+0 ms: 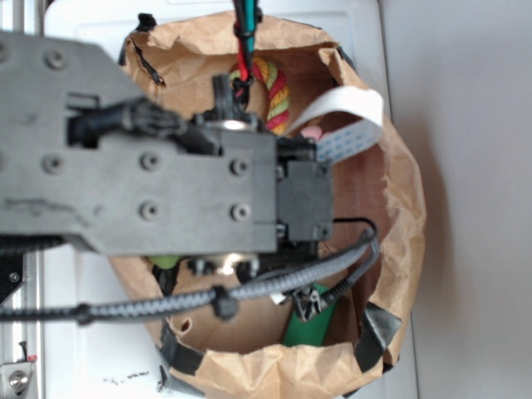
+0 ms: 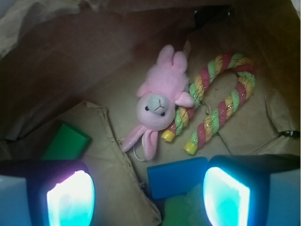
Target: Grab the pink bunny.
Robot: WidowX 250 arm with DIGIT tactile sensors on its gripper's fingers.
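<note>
The pink bunny (image 2: 160,101) lies flat on the floor of the brown paper bag (image 2: 94,56), face up, ears toward me. It touches the rope toy on its right. My gripper (image 2: 148,195) hovers above and short of it, open, with nothing held between the two glowing fingers (image 2: 70,200). In the exterior view the arm hides most of the bag's inside; only a small pink bit of the bunny (image 1: 311,131) shows, and the fingers themselves are hidden.
A striped rope toy (image 2: 216,99) curves beside the bunny. A blue block (image 2: 176,176) and a fuzzy green toy (image 2: 186,212) lie between my fingers, a green block (image 2: 66,141) at the left. The bag's walls (image 1: 407,208) rise all around.
</note>
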